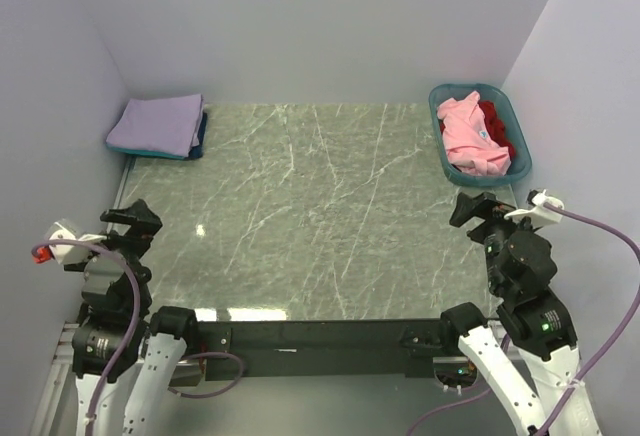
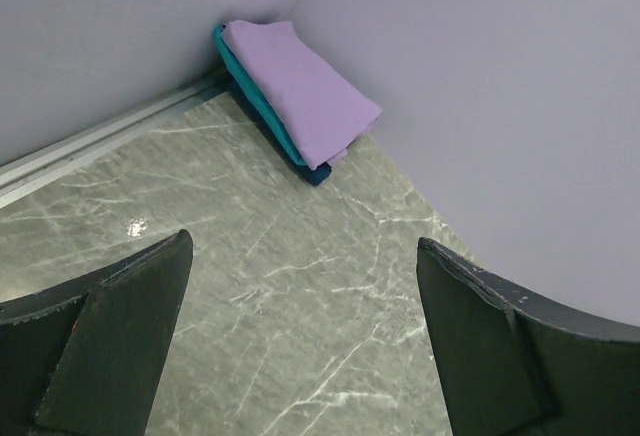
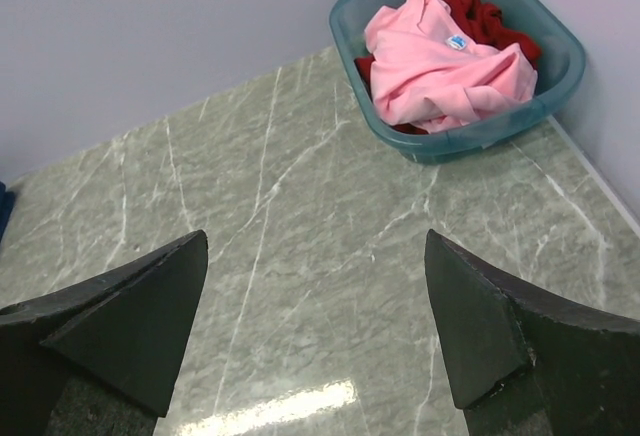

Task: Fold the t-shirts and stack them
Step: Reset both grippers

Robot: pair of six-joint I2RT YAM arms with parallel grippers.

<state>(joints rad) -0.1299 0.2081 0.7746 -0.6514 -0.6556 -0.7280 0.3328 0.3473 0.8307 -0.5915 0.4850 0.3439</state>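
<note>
The surface looks like polished green stone with white veins, smooth and glossy enough to throw back bright spots of light. The lavender t-shirt, teal t-shirt and dark blue t-shirt are soft matt cloth lying smooth. The pink t-shirt and red t-shirt are like cloth but rumpled, in a basket of smooth, slightly see-through teal plastic. The left gripper and right gripper have matt black, hard-looking fingers, the left one's faintly scuffed pale along an edge.

lavender t-shirt folded atop teal t-shirt | left pincer spread wide, empty
</note>
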